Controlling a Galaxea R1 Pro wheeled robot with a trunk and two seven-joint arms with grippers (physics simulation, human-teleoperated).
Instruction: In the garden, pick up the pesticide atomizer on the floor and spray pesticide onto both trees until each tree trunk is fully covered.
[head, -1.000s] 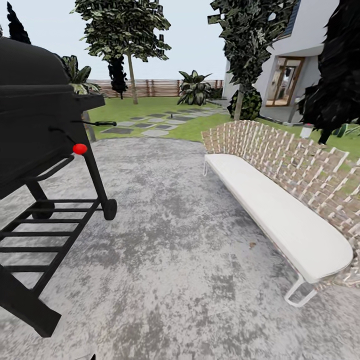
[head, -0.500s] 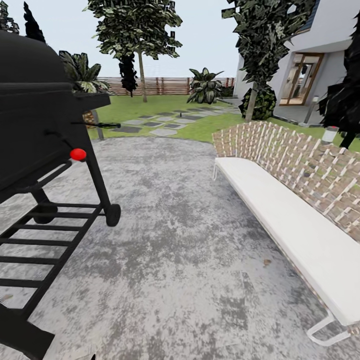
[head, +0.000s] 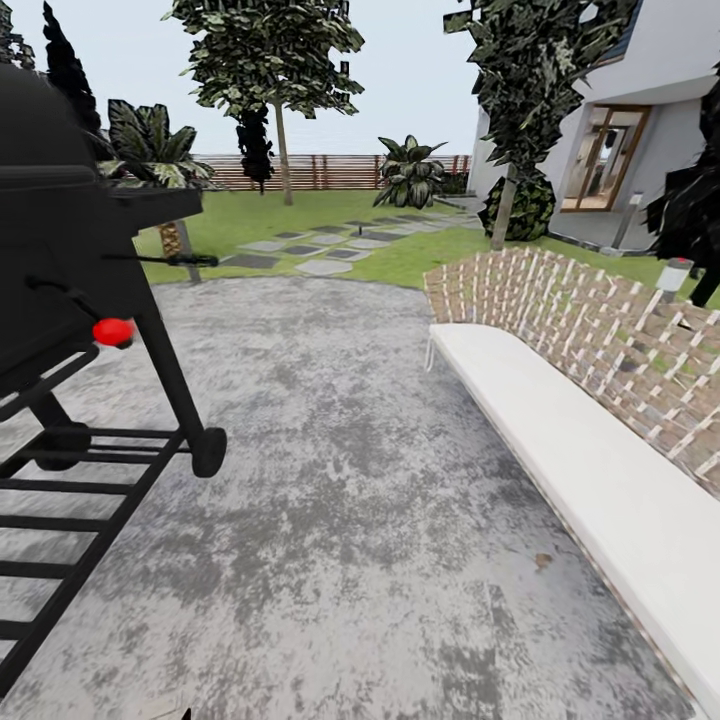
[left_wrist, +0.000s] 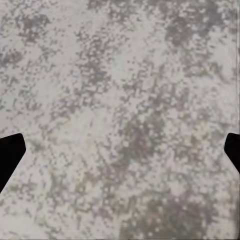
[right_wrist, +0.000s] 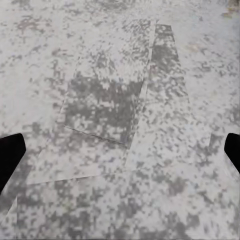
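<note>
**Approaching the garden, atomizer not yet found**

Driving across the mottled grey patio (head: 350, 470), I pass between a black grill (head: 70, 260) and a white bench (head: 600, 480). Several trees (head: 275, 60) stand ahead on the lawn (head: 280, 212). Left gripper (left_wrist: 120, 150) and right gripper (right_wrist: 120, 150): fingers spread, empty. Next I judge: continue forward, scan the ground for the atomizer.

We see a matt black metal grill (head: 70, 260) at left on rough, mottled grey paving (head: 340, 480); at right, a woven wicker bench (head: 600, 330) with a smooth white cushion (head: 600, 480); a slatted wooden fence (head: 330, 172) beyond.
</note>
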